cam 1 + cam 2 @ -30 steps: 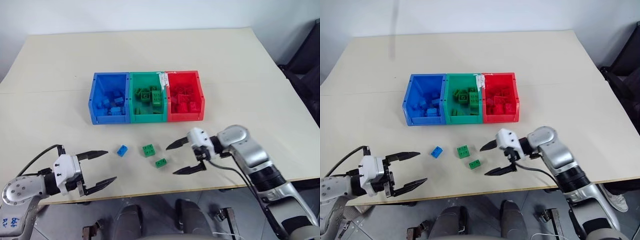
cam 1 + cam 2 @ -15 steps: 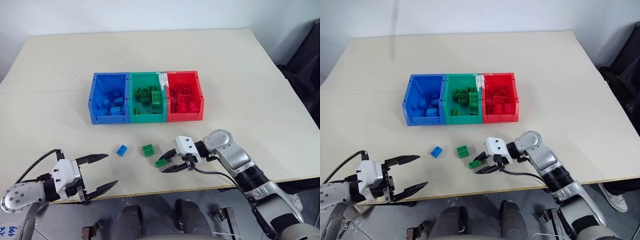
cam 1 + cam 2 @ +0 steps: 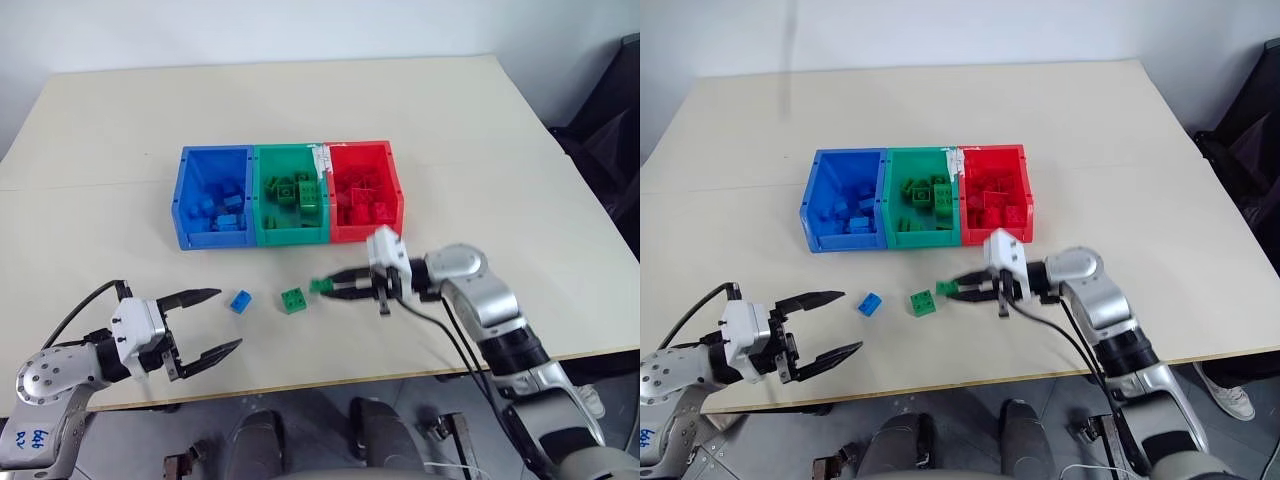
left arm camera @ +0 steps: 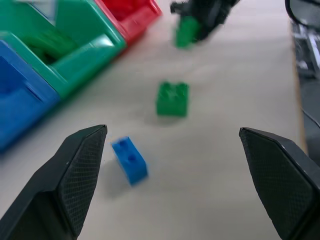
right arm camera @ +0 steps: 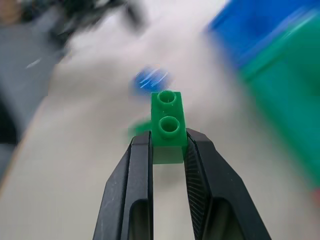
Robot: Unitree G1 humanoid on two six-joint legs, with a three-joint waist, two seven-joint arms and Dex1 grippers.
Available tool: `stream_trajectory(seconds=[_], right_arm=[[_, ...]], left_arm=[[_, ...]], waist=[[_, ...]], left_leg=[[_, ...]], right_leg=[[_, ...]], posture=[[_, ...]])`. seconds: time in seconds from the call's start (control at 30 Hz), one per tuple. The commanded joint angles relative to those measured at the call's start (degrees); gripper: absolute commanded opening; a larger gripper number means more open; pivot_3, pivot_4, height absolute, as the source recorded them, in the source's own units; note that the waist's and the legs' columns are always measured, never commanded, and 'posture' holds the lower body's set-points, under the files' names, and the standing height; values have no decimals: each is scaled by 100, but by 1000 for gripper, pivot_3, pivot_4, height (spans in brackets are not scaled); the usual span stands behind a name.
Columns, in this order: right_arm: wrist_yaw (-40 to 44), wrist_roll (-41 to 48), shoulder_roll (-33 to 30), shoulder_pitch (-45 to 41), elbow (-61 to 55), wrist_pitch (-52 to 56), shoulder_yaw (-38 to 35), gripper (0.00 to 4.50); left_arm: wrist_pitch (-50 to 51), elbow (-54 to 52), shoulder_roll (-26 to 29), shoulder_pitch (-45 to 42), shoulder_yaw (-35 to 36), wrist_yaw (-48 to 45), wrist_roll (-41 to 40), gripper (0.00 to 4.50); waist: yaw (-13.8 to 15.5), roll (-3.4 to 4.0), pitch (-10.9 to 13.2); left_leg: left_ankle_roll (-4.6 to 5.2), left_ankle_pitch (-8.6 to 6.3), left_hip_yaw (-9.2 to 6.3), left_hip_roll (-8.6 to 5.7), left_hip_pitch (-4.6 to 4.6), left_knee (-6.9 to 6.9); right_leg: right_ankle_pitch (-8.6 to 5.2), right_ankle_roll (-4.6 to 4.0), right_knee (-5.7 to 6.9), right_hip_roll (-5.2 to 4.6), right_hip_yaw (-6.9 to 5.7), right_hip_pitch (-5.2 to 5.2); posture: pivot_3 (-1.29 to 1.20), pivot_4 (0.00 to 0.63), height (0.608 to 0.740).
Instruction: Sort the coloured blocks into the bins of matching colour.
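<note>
My right gripper (image 3: 328,288) is shut on a small two-stud green block (image 5: 168,125) and holds it a little above the table, just in front of the green bin (image 3: 292,236). A larger green block (image 3: 294,299) and a blue block (image 3: 241,300) lie on the table to the left of it. The blue bin (image 3: 213,238), the green bin and the red bin (image 3: 352,233) stand joined in a row, each holding several blocks of its own colour. My left gripper (image 3: 213,322) hangs open near the front left edge, facing the blue block (image 4: 130,160).
White tape (image 3: 322,156) marks the rim between the green and red bins. The beige table (image 3: 470,150) has its front edge close under both arms. A dark chair (image 3: 610,130) stands off the table's right side.
My right gripper closed on the small green block, lifted it off the table and carried it toward the bins. The left gripper stayed open and barely moved.
</note>
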Motion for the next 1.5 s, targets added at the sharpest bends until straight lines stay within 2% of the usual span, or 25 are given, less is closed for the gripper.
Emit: stream_trajectory(seconds=[0.03,0.17,0.3,0.33,0.53,0.67,0.77,0.97,1.07,1.27,1.37,1.5], right_arm=[[-636,4,334,-501,255,14,-255,464],[-1755,-547,834,-1428,1584,-617,-415,464],[-1931,-762,966,-1813,2387,-924,-395,464],[-1951,-781,1001,-1874,2521,-962,-394,1247],[-1693,-768,949,-1818,2551,-1264,-426,3181],[-534,-169,460,-1185,1690,-1300,-564,4463],[481,302,-127,-443,959,-1442,-701,4489],[1854,1104,-1140,1058,163,-1760,-1259,4489],[2146,1427,-1673,1618,28,-1395,-1594,4489],[2285,1425,-2036,2247,22,-1878,-1974,4489],[2401,1355,-2189,2487,167,-2122,-2068,4489],[2324,1447,-2156,2630,110,-2305,-2083,4489]], left_arm=[[262,-241,-109,-200,20,324,-256,4500],[451,-304,-169,-399,54,495,-361,4500],[452,-283,-165,-409,73,489,-317,4500],[461,-294,-156,-404,93,501,-317,4500],[498,-392,-145,-324,159,551,-313,4500],[474,-360,-120,-207,230,495,-307,4500],[493,-180,12,-148,332,325,-319,4500],[185,594,349,-41,580,-145,-120,4500],[-49,1190,526,-46,730,-396,-20,4500],[-228,1612,834,156,1056,-792,-65,4500],[-197,1510,921,152,1071,-948,-130,4500],[7,952,901,-43,647,-960,-162,4500]], waist=[[3,0,0],[-14,-1,0],[-39,0,0],[-44,0,0],[-122,0,0],[-112,-1,0],[-40,-1,0],[23,0,0],[26,-1,0],[18,-1,0],[30,-1,0],[41,-1,0]], left_leg=[[-4,2,0,4,-1,0],[-22,12,2,9,-4,-1],[-23,11,6,9,-8,-9],[-23,8,7,9,-11,-9],[-19,-7,11,9,-25,-9],[-18,-10,12,10,-24,-10],[-11,-16,10,9,-24,-9],[-10,-28,22,16,-10,-6],[-11,-28,32,20,-1,-5],[5,-40,56,31,17,-3],[5,-40,63,34,19,-3],[4,-41,71,34,19,2]], right_leg=[[0,-1,0,3,-2,-2],[2,-8,-1,8,-4,-4],[3,-10,5,8,-5,-4],[3,-9,2,8,-4,-5],[3,-9,-5,7,-4,-14],[3,-9,-7,8,-5,-14],[3,-9,-13,6,-9,-9],[3,-9,-28,15,-9,0],[3,-9,-40,16,-7,0],[3,-9,-35,13,-13,-1],[3,-9,-34,11,-17,-2],[5,-7,-34,6,-17,-3]], posture=[[0,150,740],[0,150,740],[0,150,740],[0,150,740],[0,150,740],[0,150,740],[0,150,740],[0,150,740],[0,150,740],[0,150,740],[0,150,740],[0,150,740]])
